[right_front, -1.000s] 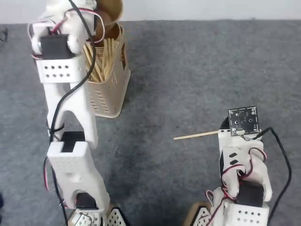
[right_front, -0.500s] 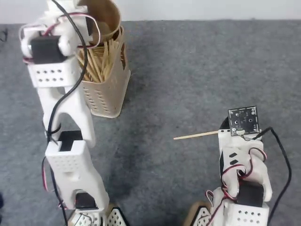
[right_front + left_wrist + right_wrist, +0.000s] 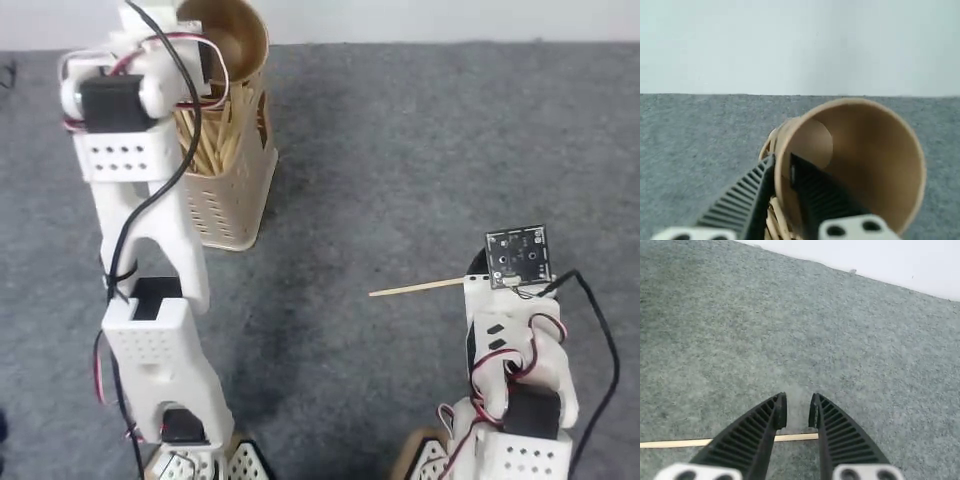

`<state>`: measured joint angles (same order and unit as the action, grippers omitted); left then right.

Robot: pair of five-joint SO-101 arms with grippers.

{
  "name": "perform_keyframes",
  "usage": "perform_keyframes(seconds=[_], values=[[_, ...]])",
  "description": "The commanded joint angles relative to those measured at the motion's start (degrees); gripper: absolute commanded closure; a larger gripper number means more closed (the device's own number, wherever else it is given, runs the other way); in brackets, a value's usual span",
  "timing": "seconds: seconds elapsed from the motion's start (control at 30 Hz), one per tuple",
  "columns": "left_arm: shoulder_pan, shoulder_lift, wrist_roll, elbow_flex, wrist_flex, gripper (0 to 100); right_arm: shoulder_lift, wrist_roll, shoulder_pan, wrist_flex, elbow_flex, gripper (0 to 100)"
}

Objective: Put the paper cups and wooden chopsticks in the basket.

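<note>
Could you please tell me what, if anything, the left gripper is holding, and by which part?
The left gripper holds a paper cup by its rim, with one finger inside the wall and one outside, above the basket.

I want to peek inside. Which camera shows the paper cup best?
The left wrist view: the paper cup is close, its inside facing the camera, the left gripper pinching its rim. The high view shows it at the basket, partly behind the left arm.
</note>
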<state>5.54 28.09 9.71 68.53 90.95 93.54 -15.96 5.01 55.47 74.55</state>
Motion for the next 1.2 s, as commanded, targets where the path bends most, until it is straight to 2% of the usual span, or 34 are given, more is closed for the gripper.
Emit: perform_keyframes(seconds=[0.0,0.1,0.17,0.47,0.73,0.9,1.0,1.17], values=[[0.18,-0.70,3.16,-0.13,-1.58,88,0.48,0.09,-0.57,-1.10,-0.26,90.6],[1.14,-1.23,7.30,1.45,-2.20,84,0.48,0.09,-0.57,-1.10,-0.26,90.6],[2.02,-0.97,7.38,3.74,-2.29,82,0.48,0.09,-0.57,-1.10,-0.26,90.6],[4.40,3.60,7.12,6.11,-9.67,82,0.48,0.09,-0.57,-1.01,-0.26,90.6],[4.48,6.77,3.69,6.37,-16.70,82,0.48,-0.44,-2.51,-0.84,-0.09,90.6],[3.69,6.15,2.90,6.99,-11.87,82,0.48,-3.78,-4.97,-1.19,1.23,90.6],[2.11,5.36,-2.29,8.48,-9.23,82,0.57,-3.69,-4.88,-1.10,1.05,90.6],[1.23,7.38,-3.78,0.92,-9.23,82,0.57,-3.69,-4.88,-0.84,1.14,90.6]])
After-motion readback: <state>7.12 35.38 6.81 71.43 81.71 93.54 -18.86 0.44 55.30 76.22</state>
